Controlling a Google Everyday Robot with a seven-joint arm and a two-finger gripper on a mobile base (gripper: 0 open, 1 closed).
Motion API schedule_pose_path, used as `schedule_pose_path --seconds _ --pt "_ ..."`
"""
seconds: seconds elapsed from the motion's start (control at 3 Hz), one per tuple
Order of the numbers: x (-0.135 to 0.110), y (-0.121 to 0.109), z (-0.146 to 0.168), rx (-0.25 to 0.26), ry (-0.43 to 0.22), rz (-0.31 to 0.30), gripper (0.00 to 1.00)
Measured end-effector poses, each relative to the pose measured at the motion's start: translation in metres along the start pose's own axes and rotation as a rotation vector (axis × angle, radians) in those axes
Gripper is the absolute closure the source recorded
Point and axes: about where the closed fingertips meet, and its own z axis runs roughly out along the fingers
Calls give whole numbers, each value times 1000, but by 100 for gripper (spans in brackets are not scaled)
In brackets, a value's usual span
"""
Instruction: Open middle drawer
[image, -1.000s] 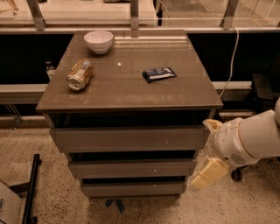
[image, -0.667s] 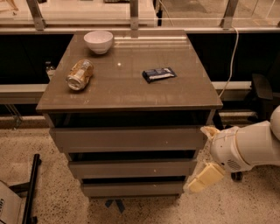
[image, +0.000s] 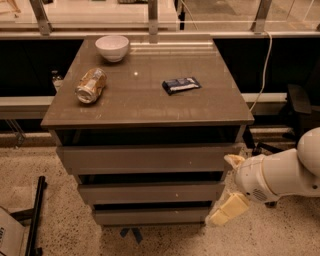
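Find the end effector (image: 221, 189) low at the cabinet's right front corner, spread wide and gripping nothing, one cream finger (image: 233, 160) up by the top drawer (image: 145, 159), the other down by the bottom drawer (image: 150, 216). Directly left of it, shut: the middle drawer (image: 150, 192), right end just beside the gap. Up and left, on the worktop (image: 150, 107): a dark snack packet (image: 181, 85) nearest, a can (image: 91, 86) lying on its side farther left, a white bowl (image: 112, 47) at the far back. Cannot make out the print on packet or can. Above and right, a white cable (image: 263, 65) hanging down. Far left and low, a black bar (image: 35, 220) on the floor.
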Motion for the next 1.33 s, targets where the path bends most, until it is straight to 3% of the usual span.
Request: schedule_pose_path --seconds 0.33,1.0,1.33 --pt "4 3 16 2 32 -26 0" --pt "37 7 66 27 -6 -47 0" --pt "53 -3 92 52 -27 -20 0"
